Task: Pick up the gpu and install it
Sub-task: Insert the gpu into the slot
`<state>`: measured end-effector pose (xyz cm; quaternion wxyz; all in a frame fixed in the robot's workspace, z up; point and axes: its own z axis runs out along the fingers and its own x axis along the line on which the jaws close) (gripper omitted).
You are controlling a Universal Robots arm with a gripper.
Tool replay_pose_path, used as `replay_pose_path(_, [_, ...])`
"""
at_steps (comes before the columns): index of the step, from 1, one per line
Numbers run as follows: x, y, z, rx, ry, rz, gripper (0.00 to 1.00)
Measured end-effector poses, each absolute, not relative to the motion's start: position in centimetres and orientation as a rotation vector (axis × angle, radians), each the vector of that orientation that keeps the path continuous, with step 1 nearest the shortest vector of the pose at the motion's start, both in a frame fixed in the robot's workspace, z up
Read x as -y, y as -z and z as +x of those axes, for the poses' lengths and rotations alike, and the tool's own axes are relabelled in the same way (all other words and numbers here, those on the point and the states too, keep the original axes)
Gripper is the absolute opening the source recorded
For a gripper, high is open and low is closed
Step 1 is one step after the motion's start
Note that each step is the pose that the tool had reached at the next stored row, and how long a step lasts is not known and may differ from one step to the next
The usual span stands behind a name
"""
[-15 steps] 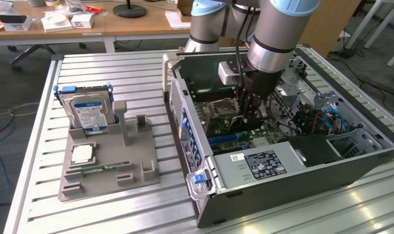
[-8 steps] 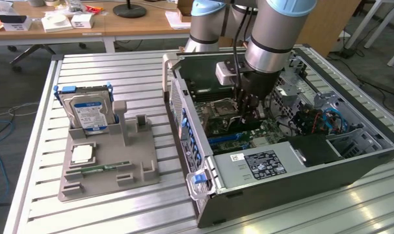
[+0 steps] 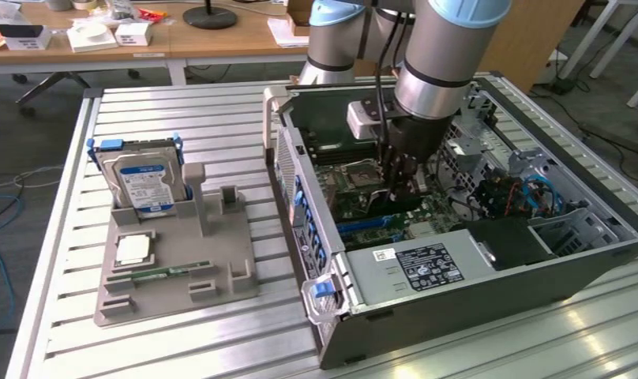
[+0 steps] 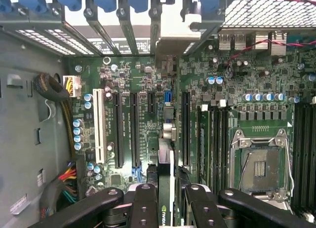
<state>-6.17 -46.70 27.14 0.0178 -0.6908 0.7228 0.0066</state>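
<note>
Green motherboard (image 4: 148, 75) sits just below the gpu (image 4: 165, 173), which the gripper (image 4: 168, 208) clamps edge-on; misaligned with a black slot (image 4: 134, 129), it may jam or tilt.

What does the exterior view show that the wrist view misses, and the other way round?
The exterior view adds the grey robot arm, the grey plastic parts holder on the slatted metal table, its silver hard drive and narrow green memory stick. The wrist view adds a look down on the long white expansion slot and black slots beside it. Both share the green motherboard, its square metal processor socket, and the gripper shut on the thin dark gpu card.
</note>
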Motion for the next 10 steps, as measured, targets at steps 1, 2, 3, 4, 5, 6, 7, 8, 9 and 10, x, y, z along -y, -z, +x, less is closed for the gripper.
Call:
replay_pose_path(1, [46.7,-27.13,-6.26,-2.245,-0.02,-2.146,0.26])
replay_pose_path(2, [46.7,-27.13,-6.31,-2.245,-0.02,-2.146,0.26])
replay_pose_path(3, [46.7,-27.12,-6.35,-2.245,-0.02,-2.146,0.26])
replay_pose_path(4, [46.7,-27.11,-6.38,-2.245,-0.02,-2.146,0.26])
replay_pose_path(5, [46.71,-27.11,-6.42,-2.245,-0.02,-2.146,0.26])
replay_pose_path(6, [46.71,-27.11,-6.47,-2.245,-0.02,-2.146,0.26])
replay_pose_path(7, [46.71,-27.1,-6.54,-2.245,-0.02,-2.146,0.26])
replay_pose_path(8, [46.71,-27.1,-6.59,-2.245,-0.02,-2.146,0.26])
replay_pose_path(9, [46.71,-27.1,-6.62,-2.245,-0.02,-2.146,0.26])
replay_pose_path(10, [46.72,-27.1,-6.62,-2.245,-0.02,-2.146,0.26])
